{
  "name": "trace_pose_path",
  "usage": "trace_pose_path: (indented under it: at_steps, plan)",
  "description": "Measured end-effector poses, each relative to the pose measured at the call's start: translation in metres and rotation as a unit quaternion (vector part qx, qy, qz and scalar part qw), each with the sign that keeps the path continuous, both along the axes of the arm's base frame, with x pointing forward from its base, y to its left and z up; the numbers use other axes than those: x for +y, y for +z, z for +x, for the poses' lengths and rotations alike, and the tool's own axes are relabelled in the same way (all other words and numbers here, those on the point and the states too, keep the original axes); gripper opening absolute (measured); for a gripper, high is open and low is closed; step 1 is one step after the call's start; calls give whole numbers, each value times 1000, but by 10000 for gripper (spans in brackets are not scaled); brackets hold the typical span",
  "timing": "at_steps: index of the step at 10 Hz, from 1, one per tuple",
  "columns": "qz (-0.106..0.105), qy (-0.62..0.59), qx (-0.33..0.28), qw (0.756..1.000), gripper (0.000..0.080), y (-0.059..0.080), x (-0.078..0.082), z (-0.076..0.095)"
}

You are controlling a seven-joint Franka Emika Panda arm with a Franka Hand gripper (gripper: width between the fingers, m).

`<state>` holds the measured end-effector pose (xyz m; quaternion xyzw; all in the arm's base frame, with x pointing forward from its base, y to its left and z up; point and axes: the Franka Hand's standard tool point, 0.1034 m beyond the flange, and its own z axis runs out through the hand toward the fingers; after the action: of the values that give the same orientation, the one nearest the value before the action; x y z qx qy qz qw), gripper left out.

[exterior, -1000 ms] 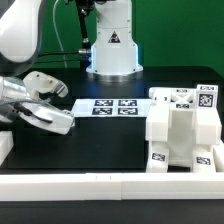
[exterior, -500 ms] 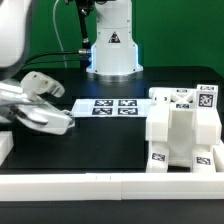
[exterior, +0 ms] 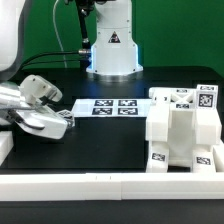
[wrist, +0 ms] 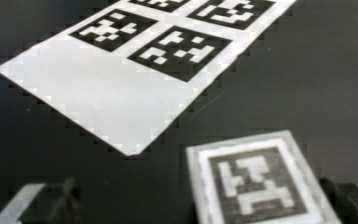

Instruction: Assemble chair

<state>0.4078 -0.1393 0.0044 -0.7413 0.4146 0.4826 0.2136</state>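
Note:
The chair's joined white structure (exterior: pixel 182 132), with square tags on it, stands at the exterior view's right. My gripper (exterior: pixel 64 122) hangs low over the black table at the exterior view's left, beside the marker board (exterior: pixel 110 106). In the wrist view my gripper (wrist: pixel 197 205) is open, with its dark fingers (wrist: pixel 41 200) wide apart. A small white chair part with one tag (wrist: pixel 250 180) lies between them, nearer one finger and touching neither. In the exterior view this part shows beside my fingers.
The marker board also shows in the wrist view (wrist: pixel 140 70), just beyond the small part. A long white rail (exterior: pixel 110 180) edges the table's front. A white block (exterior: pixel 5 146) sits at the exterior view's left edge. The robot's base (exterior: pixel 112 45) stands at the back.
My gripper has turned slightly, staying at the same place over the table. The chair structure has not moved.

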Motion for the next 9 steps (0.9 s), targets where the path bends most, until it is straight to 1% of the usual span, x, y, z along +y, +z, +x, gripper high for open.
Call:
trace_pose_path:
  at_steps: [2,3,4,5,6,8,9]
  plan:
    - [-1,0,1,1000,649,0,1,0]
    - [-1,0,1,1000,551,0,1,0]
    - [-1,0,1,1000,551,0,0,0]
    - [-1,0,1,1000,367,0,0,0]
    - [-2,0,1,1000,281,0,0,0]
    - [-6,6,-4,1000,281,3,0,5]
    - [-17,19,-23,999,281,16,3,16]
